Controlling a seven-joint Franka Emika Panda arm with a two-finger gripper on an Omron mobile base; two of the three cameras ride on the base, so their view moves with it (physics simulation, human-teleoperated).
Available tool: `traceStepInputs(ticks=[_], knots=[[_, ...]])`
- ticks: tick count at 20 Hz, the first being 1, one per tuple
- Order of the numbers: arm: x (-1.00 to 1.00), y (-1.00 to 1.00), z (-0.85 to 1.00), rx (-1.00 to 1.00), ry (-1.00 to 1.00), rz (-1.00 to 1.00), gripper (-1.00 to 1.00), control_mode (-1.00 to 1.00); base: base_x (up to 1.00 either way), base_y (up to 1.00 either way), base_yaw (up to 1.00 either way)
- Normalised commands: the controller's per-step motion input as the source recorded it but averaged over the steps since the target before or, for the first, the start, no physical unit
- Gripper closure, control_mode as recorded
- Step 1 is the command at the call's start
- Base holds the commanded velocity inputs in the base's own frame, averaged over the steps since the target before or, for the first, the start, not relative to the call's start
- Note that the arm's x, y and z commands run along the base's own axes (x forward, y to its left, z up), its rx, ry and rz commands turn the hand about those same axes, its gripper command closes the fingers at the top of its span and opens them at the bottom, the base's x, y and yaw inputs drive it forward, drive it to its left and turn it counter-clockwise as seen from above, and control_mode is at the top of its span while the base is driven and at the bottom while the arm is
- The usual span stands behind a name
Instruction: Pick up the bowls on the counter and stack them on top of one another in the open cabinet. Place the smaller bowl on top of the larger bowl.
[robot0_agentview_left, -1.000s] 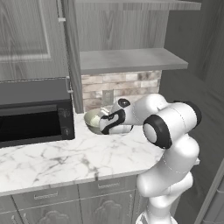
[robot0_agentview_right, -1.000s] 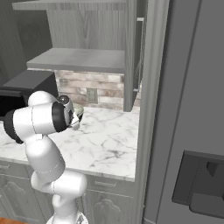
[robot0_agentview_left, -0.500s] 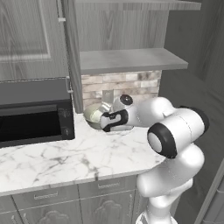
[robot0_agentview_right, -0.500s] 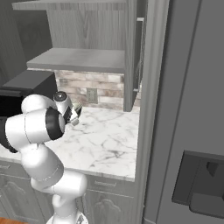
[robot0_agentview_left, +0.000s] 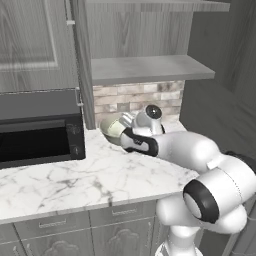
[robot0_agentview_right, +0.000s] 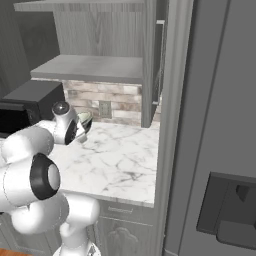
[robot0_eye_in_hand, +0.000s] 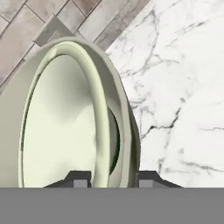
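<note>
Hand view, gripper (robot0_eye_in_hand: 108, 177) straddling larger bowl (robot0_eye_in_hand: 65, 122) rim

Larger bowl (robot0_agentview_left: 111, 127) held just off counter (robot0_agentview_left: 65, 182), right of microwave (robot0_agentview_left: 40, 127).

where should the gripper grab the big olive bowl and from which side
By the rim wall, one finger inside and one outside, coming in from the right side. The larger bowl is deep and far too wide to span, and the gripper already holds its rim that way just off the counter.

Brick backsplash (robot0_agentview_left: 135, 97), black microwave (robot0_agentview_left: 37, 127) (left), grey drawers (robot0_agentview_left: 55, 232) below
</note>
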Motion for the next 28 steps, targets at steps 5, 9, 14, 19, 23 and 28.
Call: traceStepInputs(ticks=[5, 9, 14, 19, 23, 28], knots=[[-0.65, -0.20, 0.60, 0.00, -0.01, 0.00, 1.00, -1.00, 0.00, 0.00, 0.00], [-0.58, -0.05, 0.75, 0.00, 0.00, -0.04, 1.00, -1.00, 0.00, 0.00, 0.00], [-0.60, 0.00, 0.68, -0.04, 0.00, -0.07, 1.00, -1.00, 0.00, 0.00, 0.00], [-0.68, -0.01, 0.55, -0.05, 0.03, -0.06, 1.00, -1.00, 0.00, 0.00, 0.00], [-0.62, -0.04, 0.58, -0.04, 0.03, -0.05, 1.00, -1.00, 0.00, 0.00, 0.00], [-0.58, -0.07, 0.62, -0.02, 0.02, -0.04, 1.00, -1.00, 0.00, 0.00, 0.00]])
